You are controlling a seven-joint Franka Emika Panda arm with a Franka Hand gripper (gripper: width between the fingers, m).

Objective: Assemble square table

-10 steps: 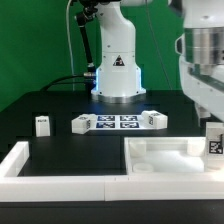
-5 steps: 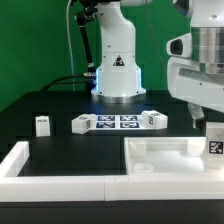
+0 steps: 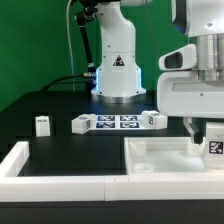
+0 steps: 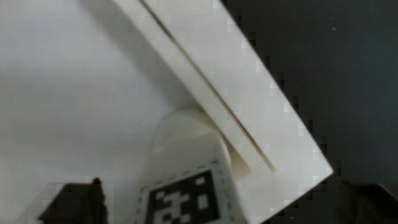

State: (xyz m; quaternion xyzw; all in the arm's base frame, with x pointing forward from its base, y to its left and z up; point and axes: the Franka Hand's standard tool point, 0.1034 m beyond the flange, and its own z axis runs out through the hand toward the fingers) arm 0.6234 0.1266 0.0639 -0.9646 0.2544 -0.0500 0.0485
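The square table's white tray-like top (image 3: 165, 157) lies at the front on the exterior view's right, rim up. A tagged white leg (image 3: 214, 144) stands upright at its near right corner. My gripper (image 3: 207, 133) hangs low over that corner, open, with one finger (image 3: 193, 136) just beside the leg and the other hidden. In the wrist view the leg (image 4: 185, 192) stands between the jaws, a dark fingertip (image 4: 75, 204) apart from it, and the top's rim (image 4: 214, 80) runs diagonally. Three more legs lie loose on the black table (image 3: 42, 124) (image 3: 82, 123) (image 3: 152, 119).
The marker board (image 3: 118, 121) lies between two of the loose legs, in front of the robot base (image 3: 117, 70). White wall bars (image 3: 55, 186) edge the black surface at the front and on the exterior view's left (image 3: 14, 157).
My gripper has turned at the upright leg but otherwise barely moved. The jaws stayed open. No part has moved.
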